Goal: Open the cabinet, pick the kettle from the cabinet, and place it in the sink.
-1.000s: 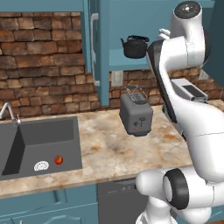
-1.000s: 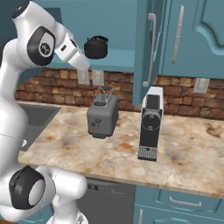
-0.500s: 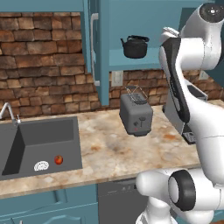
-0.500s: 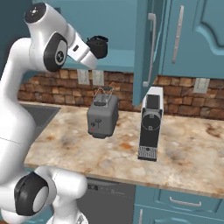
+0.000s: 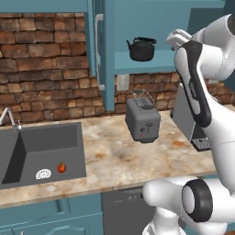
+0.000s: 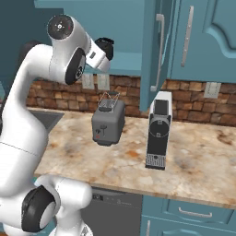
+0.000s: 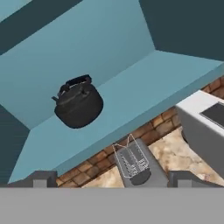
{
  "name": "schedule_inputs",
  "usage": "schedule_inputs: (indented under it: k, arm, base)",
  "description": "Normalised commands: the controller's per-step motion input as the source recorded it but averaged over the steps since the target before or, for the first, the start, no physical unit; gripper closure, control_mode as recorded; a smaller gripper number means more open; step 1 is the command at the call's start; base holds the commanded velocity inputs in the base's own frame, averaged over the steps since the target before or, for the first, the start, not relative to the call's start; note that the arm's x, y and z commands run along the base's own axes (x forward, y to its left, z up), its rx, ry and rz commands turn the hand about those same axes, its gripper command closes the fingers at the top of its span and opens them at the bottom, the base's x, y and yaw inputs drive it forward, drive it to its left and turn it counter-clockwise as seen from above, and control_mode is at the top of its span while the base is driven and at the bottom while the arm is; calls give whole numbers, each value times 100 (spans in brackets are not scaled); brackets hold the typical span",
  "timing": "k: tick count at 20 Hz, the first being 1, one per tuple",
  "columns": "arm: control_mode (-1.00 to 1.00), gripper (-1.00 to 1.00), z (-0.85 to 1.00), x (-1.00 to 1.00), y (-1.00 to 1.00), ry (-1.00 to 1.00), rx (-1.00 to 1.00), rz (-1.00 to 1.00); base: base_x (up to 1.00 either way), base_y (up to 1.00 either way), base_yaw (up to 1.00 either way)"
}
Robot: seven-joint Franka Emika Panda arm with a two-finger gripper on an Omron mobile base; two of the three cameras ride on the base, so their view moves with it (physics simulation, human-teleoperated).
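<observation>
The scene was viewed from behind the arm by two base cameras, left and right, both aimed forward and down over the worktop (image 5: pixel 114 156). The toaster (image 5: pixel 142 120) was shared by all views. The hand camera was tilted and directed closely at the open cabinet (image 7: pixel 131 83).

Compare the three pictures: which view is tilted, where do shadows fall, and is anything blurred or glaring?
Hand view: rolled, so the cabinet shelf slants and the kettle leans. Left base view: level and sharp, with no visible shadow beside the toaster and a dark sink wall. Right base view: even light, no glare, and the coffee machine is crisp.
</observation>
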Motion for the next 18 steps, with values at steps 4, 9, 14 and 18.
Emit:
schedule_inputs:
  k: [4, 9, 14, 18]
  arm:
    - [-100, -100, 1, 17, 7, -9, 7, 23]
    - [-100, -100, 0, 19, 6, -12, 3, 21]
    - [-100, -100, 5, 22, 8, -7, 1, 17]
    - [-100, -100, 10, 17, 15, -8, 0, 10]
  base:
    - [0, 0, 0]
    - [0, 0, 0]
    - [0, 0, 0]
    - [0, 0, 0]
